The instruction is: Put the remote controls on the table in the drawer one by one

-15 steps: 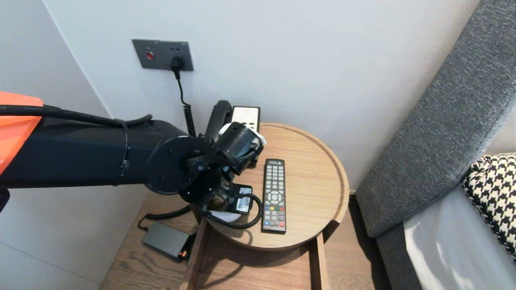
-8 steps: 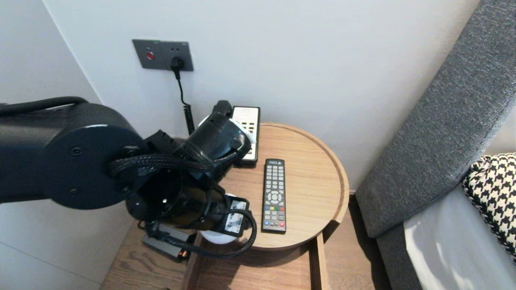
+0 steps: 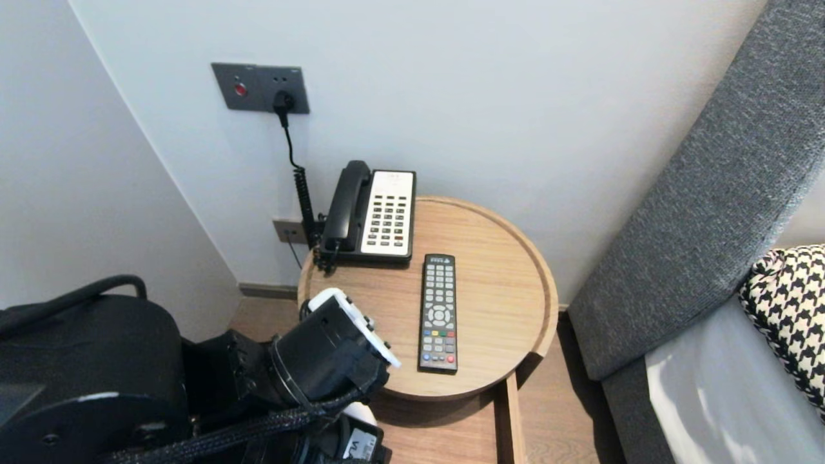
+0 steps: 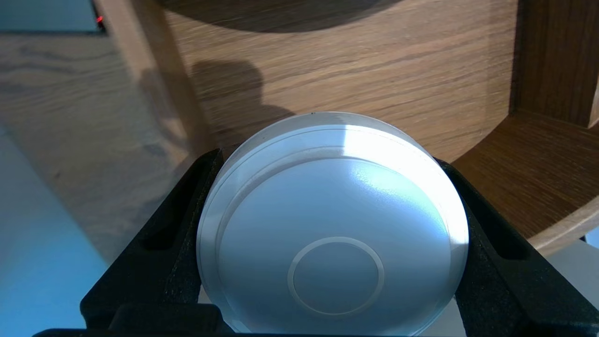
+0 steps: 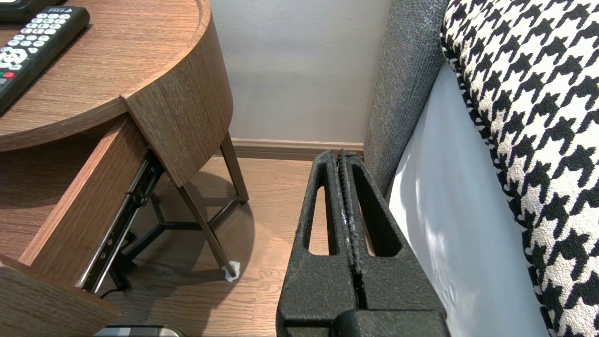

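Note:
My left gripper (image 4: 327,159) is shut on a white round disc (image 4: 334,234) with a raised ring on its face; the black fingers (image 4: 187,196) press on its two sides. Under the disc lies the wooden floor of the open drawer (image 4: 355,70). In the head view the left arm (image 3: 316,361) sits low at the front left of the round wooden table (image 3: 503,258), above the drawer (image 3: 445,432), and hides the gripper. My right gripper (image 5: 339,157) is shut on nothing and parked low between the table and the bed.
On the table lie a black remote (image 3: 438,312) and a desk telephone (image 3: 374,212), its cord running to a wall socket (image 3: 261,87). A grey headboard (image 3: 702,193) and a houndstooth pillow (image 3: 789,303) stand on the right. The drawer's side wall (image 5: 79,206) juts out near the right gripper.
The left arm has drawn back from over the table's left side and moved to the front left, carrying the disc over the open drawer. The right arm has not moved.

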Available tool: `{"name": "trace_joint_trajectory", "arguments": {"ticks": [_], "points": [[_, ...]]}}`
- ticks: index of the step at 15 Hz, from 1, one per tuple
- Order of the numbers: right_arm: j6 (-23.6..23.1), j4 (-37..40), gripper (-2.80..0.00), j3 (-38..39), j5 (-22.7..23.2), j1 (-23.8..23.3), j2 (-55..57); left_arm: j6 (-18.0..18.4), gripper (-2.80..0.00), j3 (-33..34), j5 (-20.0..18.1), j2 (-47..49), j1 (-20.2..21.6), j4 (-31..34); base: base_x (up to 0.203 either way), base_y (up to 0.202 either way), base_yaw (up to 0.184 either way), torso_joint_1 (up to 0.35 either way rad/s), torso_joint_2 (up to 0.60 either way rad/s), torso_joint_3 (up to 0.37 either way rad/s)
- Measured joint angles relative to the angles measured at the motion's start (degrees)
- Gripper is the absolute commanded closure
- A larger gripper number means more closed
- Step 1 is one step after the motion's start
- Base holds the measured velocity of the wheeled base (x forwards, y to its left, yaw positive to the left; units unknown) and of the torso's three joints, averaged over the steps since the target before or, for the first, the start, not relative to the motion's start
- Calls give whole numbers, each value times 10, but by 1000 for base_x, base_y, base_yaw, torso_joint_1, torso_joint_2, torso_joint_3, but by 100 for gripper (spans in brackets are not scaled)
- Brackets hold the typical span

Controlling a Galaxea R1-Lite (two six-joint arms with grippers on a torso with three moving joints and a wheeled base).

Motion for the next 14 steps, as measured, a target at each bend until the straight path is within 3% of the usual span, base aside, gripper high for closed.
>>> {"name": "trace_joint_trajectory", "arguments": {"ticks": [6, 14], "points": [[0, 0, 0, 0, 0, 0, 0, 1, 0, 78, 29, 27, -19, -125, 0, 0, 0, 0, 0, 0], [0, 0, 0, 0, 0, 0, 0, 3, 0, 113, 19, 74, -22, -176, 0, 0, 0, 0, 0, 0]]}}
